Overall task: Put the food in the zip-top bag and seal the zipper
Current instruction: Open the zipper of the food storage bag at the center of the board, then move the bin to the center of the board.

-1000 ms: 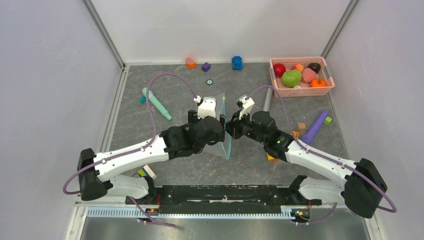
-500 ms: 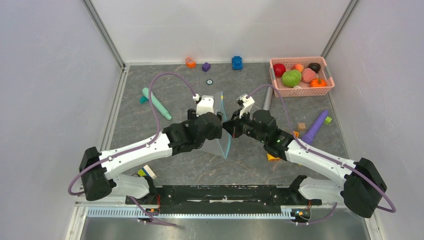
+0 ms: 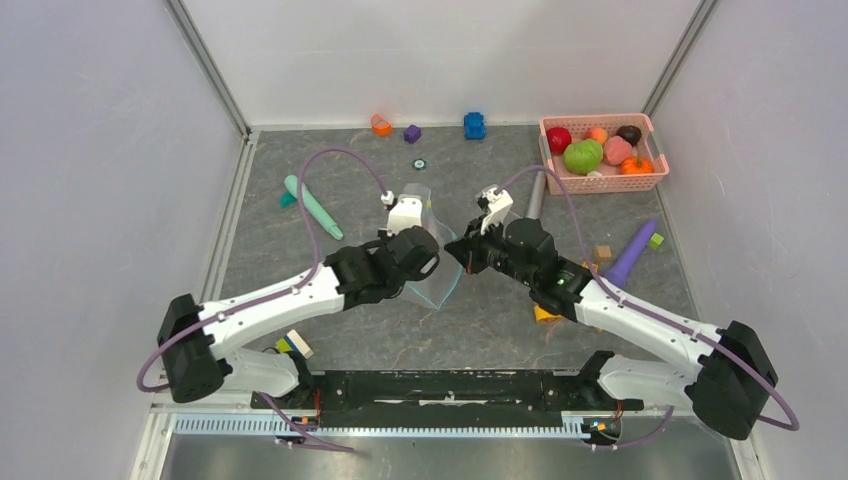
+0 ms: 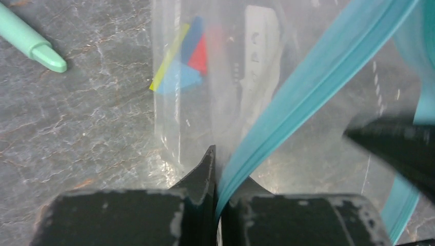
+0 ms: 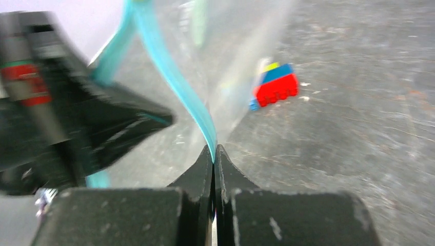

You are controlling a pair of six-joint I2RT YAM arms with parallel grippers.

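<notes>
The clear zip-top bag point(image 3: 427, 289) hangs between my two grippers over the middle of the table, its mouth bowed open. My left gripper point(image 3: 430, 258) is shut on one side of the teal zipper point(image 4: 308, 87), the strip running straight into its jaws point(image 4: 218, 171). My right gripper point(image 3: 457, 256) is shut on the other side of the zipper point(image 5: 174, 87), pinched at the fingertips point(image 5: 214, 152). The food lies in the pink basket point(image 3: 600, 184) at the back right: a green ball point(image 3: 583, 156), a red piece point(image 3: 559, 139), an orange pumpkin point(image 3: 636, 166) and others.
A mint-green stick point(image 3: 313, 207) lies at the left, a purple stick point(image 3: 630, 255) at the right, and a grey cylinder point(image 3: 535, 197) by the basket. Coloured blocks point(image 3: 474, 125) sit along the back wall. Another block point(image 3: 293, 345) lies near the left arm's base.
My left gripper has shut on the bag's zipper edge and drawn slightly left. The bag, seen edge-on before, now bows open between the two grippers. The right gripper kept its hold.
</notes>
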